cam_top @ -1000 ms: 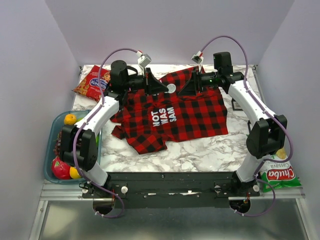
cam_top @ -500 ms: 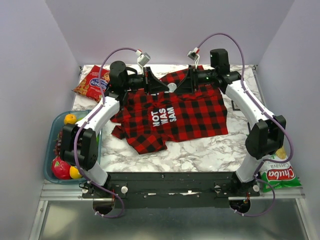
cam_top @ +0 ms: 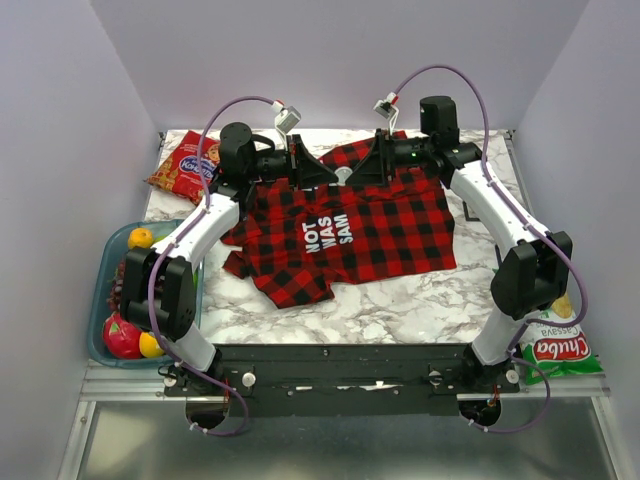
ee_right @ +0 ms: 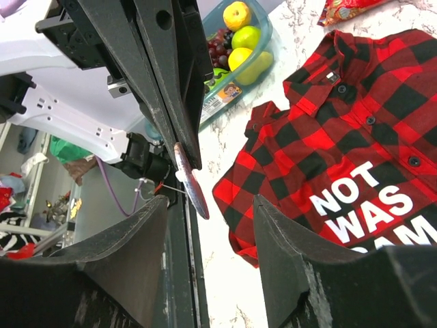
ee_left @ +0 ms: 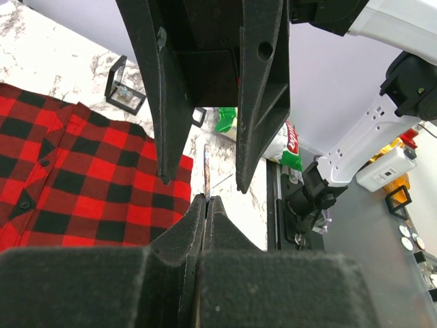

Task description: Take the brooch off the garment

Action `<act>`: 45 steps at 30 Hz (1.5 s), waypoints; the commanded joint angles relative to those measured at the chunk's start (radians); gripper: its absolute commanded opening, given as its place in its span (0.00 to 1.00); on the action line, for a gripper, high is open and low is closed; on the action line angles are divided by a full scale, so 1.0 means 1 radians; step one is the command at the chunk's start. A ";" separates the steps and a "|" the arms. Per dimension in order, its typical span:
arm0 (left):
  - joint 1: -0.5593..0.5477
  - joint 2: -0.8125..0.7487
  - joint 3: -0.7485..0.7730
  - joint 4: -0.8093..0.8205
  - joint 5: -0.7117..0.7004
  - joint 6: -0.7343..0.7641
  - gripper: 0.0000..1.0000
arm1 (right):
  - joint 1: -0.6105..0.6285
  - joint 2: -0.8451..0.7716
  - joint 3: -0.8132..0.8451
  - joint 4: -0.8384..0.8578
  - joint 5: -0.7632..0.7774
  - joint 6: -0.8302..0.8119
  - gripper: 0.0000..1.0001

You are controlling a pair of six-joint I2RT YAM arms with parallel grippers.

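The garment (cam_top: pixel 390 225), a red-and-black checked shirt with white letters, lies spread on the marble table; it also shows as the shirt (ee_left: pixel 68 171) and the shirt (ee_right: pixel 355 116). My left gripper (cam_top: pixel 333 174) is shut on the brooch (cam_top: pixel 343 175), a small silvery disc held in the air well above the shirt. In the left wrist view the brooch (ee_left: pixel 206 167) sticks out edge-on from the shut left gripper (ee_left: pixel 207 199). My right gripper (cam_top: pixel 360 176) faces it from the right. In the right wrist view the right gripper (ee_right: pixel 210 199) is open, with the brooch (ee_right: pixel 190 179) between its fingers, touching neither.
A red snack packet (cam_top: pixel 185 165) lies at the far left. A blue tub of fruit (cam_top: pixel 108 300) stands at the left edge, seen as the tub (ee_right: pixel 263 51) from the right wrist. A green Chuba packet (cam_top: pixel 555 350) lies near the right arm's base.
My right gripper has moved left, up to the brooch, so its open fingers now flank the disc. The left gripper and the shirt have stayed put.
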 commanded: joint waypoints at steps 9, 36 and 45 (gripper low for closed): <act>-0.003 0.000 -0.007 0.001 0.024 0.013 0.00 | 0.009 -0.013 0.006 0.032 0.035 0.023 0.61; -0.004 0.000 -0.003 -0.005 0.027 0.025 0.00 | 0.018 0.004 0.009 0.015 0.193 0.037 0.61; -0.004 0.006 0.002 0.007 0.017 0.007 0.00 | 0.083 -0.021 0.047 -0.075 0.357 -0.116 0.59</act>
